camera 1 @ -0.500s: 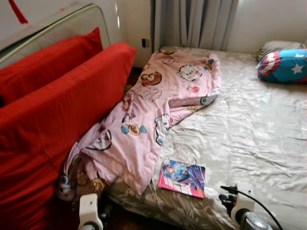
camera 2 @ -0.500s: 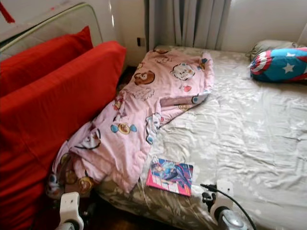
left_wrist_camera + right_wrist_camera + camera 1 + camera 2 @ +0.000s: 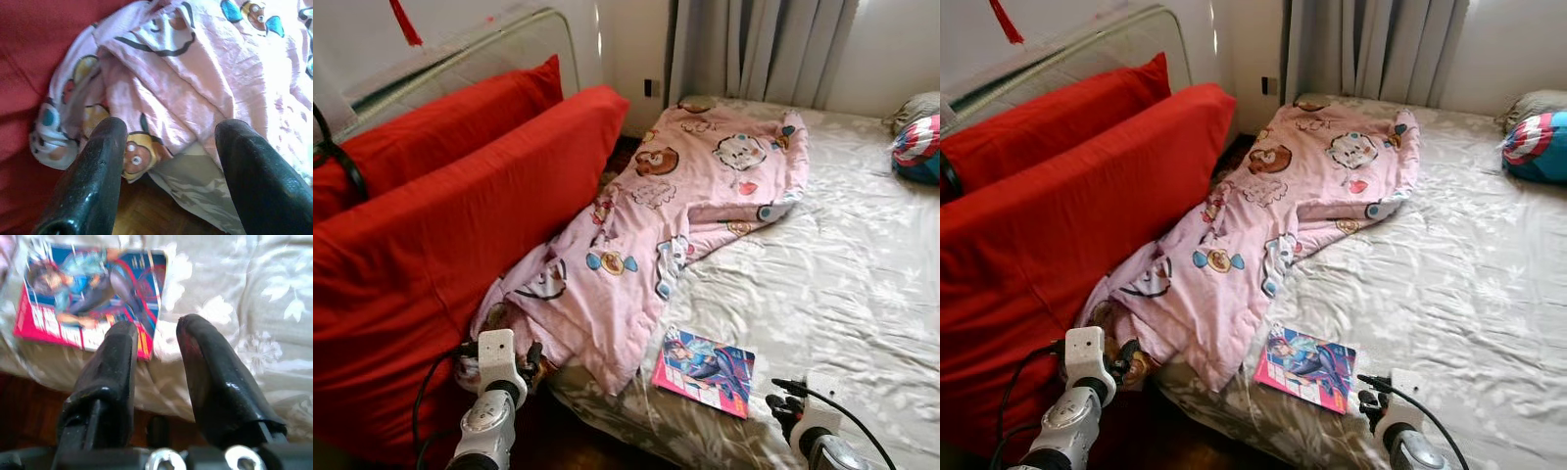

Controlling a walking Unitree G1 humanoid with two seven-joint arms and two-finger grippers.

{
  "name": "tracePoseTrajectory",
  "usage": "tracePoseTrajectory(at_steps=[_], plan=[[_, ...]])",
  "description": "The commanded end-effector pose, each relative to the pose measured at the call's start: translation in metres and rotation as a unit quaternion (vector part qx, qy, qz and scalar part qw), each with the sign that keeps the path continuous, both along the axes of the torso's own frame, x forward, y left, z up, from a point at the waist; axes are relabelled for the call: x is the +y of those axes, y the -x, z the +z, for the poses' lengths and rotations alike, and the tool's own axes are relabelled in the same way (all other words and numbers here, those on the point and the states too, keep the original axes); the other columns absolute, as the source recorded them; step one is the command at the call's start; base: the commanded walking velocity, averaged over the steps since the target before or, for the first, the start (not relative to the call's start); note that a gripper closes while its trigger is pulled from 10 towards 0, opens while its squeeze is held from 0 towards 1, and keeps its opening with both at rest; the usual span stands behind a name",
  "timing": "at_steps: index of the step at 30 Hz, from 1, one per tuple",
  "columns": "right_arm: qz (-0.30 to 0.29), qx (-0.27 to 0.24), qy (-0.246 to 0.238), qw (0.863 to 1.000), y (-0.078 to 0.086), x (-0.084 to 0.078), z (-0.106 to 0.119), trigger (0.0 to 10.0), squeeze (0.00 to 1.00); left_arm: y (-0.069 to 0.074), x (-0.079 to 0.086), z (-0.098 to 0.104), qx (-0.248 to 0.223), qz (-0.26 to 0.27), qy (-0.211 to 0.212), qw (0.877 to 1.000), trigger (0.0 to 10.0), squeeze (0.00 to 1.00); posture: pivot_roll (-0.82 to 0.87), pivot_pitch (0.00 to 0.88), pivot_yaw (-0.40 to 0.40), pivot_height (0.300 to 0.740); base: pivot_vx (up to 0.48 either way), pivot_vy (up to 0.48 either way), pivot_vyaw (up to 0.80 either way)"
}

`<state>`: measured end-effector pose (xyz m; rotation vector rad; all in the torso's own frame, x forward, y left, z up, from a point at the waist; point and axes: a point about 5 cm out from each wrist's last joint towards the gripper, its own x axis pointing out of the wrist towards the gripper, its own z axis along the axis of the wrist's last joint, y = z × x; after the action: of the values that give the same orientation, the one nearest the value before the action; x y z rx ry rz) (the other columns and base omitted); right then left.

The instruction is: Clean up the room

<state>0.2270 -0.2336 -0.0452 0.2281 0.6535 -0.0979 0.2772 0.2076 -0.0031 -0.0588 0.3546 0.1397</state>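
— What's on the left?
— Two big red cushions (image 3: 460,225) stacked on edge, with a curved metal rail (image 3: 460,59) behind them and a red tassel (image 3: 404,22) hanging above.
— And far off?
— Grey curtains (image 3: 773,49), with a dark wall socket (image 3: 650,87) just left of them.
— On the right?
— A pale flowered sheet (image 3: 842,264), and a blue pillow with a star shield (image 3: 1536,147) at the far right.
— Below?
— Wooden floor (image 3: 146,215).

We've got a rumpled pink cartoon-print blanket (image 3: 675,225) spilling off the bed's left edge, and a colourful comic book (image 3: 704,370) lying flat near the foot edge.
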Motion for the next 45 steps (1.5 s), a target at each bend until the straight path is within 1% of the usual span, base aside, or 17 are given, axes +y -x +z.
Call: tracePoseTrajectory(at_steps=[1,3,6,7,8,10,13,14,17,20,24,26,28,29,35,42,45], plan=[[-0.01,-0.023,-0.008,1.0,-0.001,0.002,0.002,10.0,0.0,-0.004,0.005,0.008,-0.03,0.006,-0.005,1.0,10.0,0.0,-0.03,0.072,0.028,0.74,0.0,0.0,0.0],[-0.013,-0.053,-0.002,0.999,-0.004,0.002,0.006,10.0,0.0,-0.009,0.001,0.017,-0.061,-0.004,-0.005,0.998,10.0,0.0,-0.05,0.054,0.047,0.74,0.0,0.0,0.0],[-0.019,-0.073,-0.004,0.997,-0.004,0.001,0.008,10.0,0.0,-0.014,0.0,0.023,-0.08,-0.015,-0.006,0.997,10.0,0.0,-0.06,0.046,0.049,0.74,0.0,0.0,0.0],[-0.008,-0.103,-0.001,0.995,-0.023,0.011,0.02,10.0,0.0,-0.015,-0.001,0.025,-0.084,-0.018,-0.008,0.996,10.0,0.0,-0.06,0.041,0.049,0.74,0.0,0.0,0.0],[0.006,-0.148,0.003,0.989,-0.052,0.028,0.041,10.0,0.0,-0.017,-0.001,0.028,-0.091,-0.021,-0.011,0.996,10.0,0.0,-0.06,0.039,0.049,0.74,0.0,0.0,0.0],[0.028,-0.223,0.009,0.974,-0.09,0.051,0.079,10.0,0.0,-0.025,-0.002,0.04,-0.118,-0.03,-0.023,0.992,10.0,0.0,-0.07,0.032,0.047,0.74,0.0,0.0,0.0],[0.035,-0.243,0.015,0.969,-0.094,0.052,0.086,10.0,0.0,-0.027,-0.003,0.044,-0.132,-0.031,-0.025,0.99,10.0,0.0,-0.06,0.024,0.046,0.74,0.0,0.0,0.0],[0.039,-0.265,0.016,0.963,-0.099,0.054,0.094,10.0,0.0,-0.028,-0.005,0.048,-0.143,-0.035,-0.025,0.989,10.0,0.0,-0.06,0.02,0.047,0.74,0.0,0.0,0.0],[0.044,-0.285,0.021,0.957,-0.102,0.057,0.101,10.0,0.0,-0.029,-0.007,0.051,-0.154,-0.043,-0.028,0.987,10.0,0.0,-0.07,0.014,0.047,0.74,0.0,0.0,0.0],[0.043,-0.29,0.027,0.956,-0.102,0.059,0.102,10.0,0.0,-0.028,-0.007,0.052,-0.162,-0.045,-0.028,0.985,10.0,0.0,-0.07,0.01,0.045,0.74,0.0,0.0,0.0],[0.052,-0.312,0.048,0.947,-0.102,0.059,0.107,10.0,0.0,-0.029,0.008,0.059,-0.172,-0.027,-0.056,0.983,10.0,0.0,-0.06,0.036,0.036,0.74,0.0,0.0,0.0],[0.043,-0.318,0.054,0.946,-0.102,0.054,0.109,10.0,0.0,-0.028,0.016,0.061,-0.174,-0.012,-0.055,0.983,10.0,0.0,-0.06,0.042,0.032,0.74,0.0,0.0,0.0],[0.04,-0.318,0.057,0.946,-0.101,0.052,0.109,10.0,0.0,-0.028,0.018,0.062,-0.175,-0.01,-0.056,0.983,10.0,0.0,-0.05,0.048,0.026,0.74,0.0,0.0,0.0],[0.044,-0.326,0.066,0.942,-0.1,0.05,0.111,10.0,0.0,-0.027,0.022,0.063,-0.178,-0.008,-0.06,0.982,10.0,0.0,-0.05,0.054,0.024,0.74,0.0,0.0,0.0],[0.052,-0.343,0.084,0.934,-0.097,0.048,0.114,10.0,0.0,-0.025,0.027,0.067,-0.189,0.003,-0.065,0.98,10.0,0.0,-0.04,0.072,0.02,0.74,0.0,0.0,0.0],[0.05,-0.353,0.089,0.93,-0.099,0.046,0.119,10.0,0.0,-0.028,0.018,0.07,-0.197,-0.019,-0.078,0.977,10.0,0.0,-0.04,0.079,0.025,0.74,0.0,0.0,0.0],[0.04,-0.345,0.09,0.933,-0.1,0.045,0.118,10.0,0.0,-0.028,0.015,0.072,-0.202,-0.029,-0.082,0.976,10.0,0.0,-0.04,0.078,0.026,0.74,0.0,0.0,0.0]])
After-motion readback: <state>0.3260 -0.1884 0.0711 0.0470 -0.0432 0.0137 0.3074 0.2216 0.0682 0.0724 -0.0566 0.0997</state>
